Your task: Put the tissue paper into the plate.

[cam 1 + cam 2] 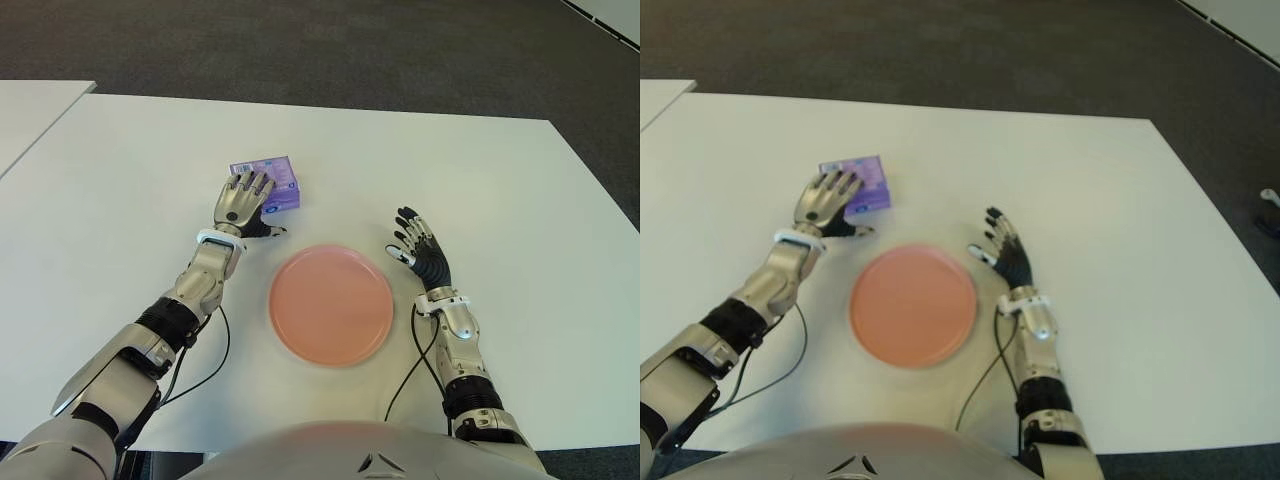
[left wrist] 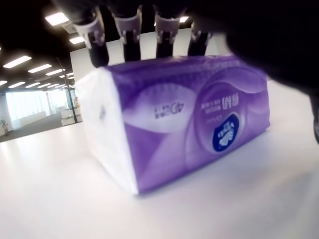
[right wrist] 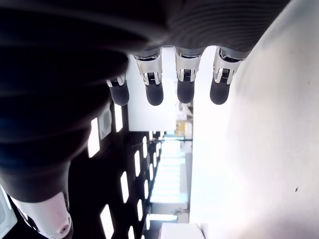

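A purple pack of tissue paper [image 1: 284, 178] lies flat on the white table [image 1: 500, 180], just beyond the plate's left side. My left hand [image 1: 243, 200] is over the pack's near end, with its fingers [image 2: 129, 30] stretched across the top and the thumb out to the side, not closed around it. The left wrist view shows the pack [image 2: 189, 124] standing on the table surface. The empty pink plate [image 1: 330, 305] sits at the table's middle front. My right hand [image 1: 420, 248] shows just right of the plate, fingers spread and holding nothing.
A second white table [image 1: 40, 100] stands at the far left, across a gap. Dark carpet lies beyond the far edge. A black cable [image 1: 215, 360] trails beside each forearm near the front edge.
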Controlling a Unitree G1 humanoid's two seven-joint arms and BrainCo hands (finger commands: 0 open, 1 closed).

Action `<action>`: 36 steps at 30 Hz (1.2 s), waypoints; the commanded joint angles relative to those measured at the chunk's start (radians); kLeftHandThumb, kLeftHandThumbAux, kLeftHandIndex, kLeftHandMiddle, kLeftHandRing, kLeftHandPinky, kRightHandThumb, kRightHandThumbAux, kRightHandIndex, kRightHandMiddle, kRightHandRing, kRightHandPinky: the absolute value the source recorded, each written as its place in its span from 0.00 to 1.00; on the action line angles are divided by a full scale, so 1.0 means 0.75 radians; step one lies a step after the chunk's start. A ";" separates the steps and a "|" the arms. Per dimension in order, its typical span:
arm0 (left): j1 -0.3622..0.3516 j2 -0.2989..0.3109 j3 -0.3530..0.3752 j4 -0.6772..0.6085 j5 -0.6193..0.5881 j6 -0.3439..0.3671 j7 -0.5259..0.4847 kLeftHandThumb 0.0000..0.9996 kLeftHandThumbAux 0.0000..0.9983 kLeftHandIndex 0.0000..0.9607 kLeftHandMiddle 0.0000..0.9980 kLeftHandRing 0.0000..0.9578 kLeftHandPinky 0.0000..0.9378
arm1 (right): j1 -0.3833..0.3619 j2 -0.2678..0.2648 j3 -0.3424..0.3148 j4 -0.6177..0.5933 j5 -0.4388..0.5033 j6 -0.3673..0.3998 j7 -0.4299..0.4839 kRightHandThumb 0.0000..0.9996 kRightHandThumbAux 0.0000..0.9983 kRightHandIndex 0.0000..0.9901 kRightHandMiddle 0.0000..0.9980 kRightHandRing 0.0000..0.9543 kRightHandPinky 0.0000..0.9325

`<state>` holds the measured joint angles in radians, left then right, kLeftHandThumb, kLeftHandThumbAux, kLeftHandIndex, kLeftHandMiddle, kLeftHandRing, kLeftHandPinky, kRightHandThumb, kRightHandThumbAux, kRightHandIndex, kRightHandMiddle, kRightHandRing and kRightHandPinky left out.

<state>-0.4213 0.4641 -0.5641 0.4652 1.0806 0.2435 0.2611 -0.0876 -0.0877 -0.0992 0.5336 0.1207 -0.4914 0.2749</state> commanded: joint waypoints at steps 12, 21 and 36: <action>-0.021 0.020 0.006 0.012 0.015 -0.014 0.032 0.01 0.34 0.00 0.00 0.00 0.00 | 0.110 0.021 0.000 0.102 0.025 0.151 0.008 0.00 0.72 0.00 0.00 0.00 0.00; -0.041 0.046 0.029 -0.022 0.024 -0.004 0.076 0.02 0.36 0.00 0.00 0.00 0.00 | 0.109 0.019 0.011 0.114 0.012 0.159 0.010 0.00 0.69 0.00 0.00 0.00 0.00; -0.058 0.054 0.059 -0.002 0.032 -0.022 0.226 0.00 0.37 0.00 0.00 0.00 0.00 | 0.114 0.026 0.015 0.108 0.009 0.178 0.000 0.00 0.69 0.00 0.00 0.00 0.00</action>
<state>-0.4564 0.4974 -0.5233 0.4456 1.0924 0.2383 0.3934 -0.0885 -0.0839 -0.0926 0.5282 0.1264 -0.4683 0.2841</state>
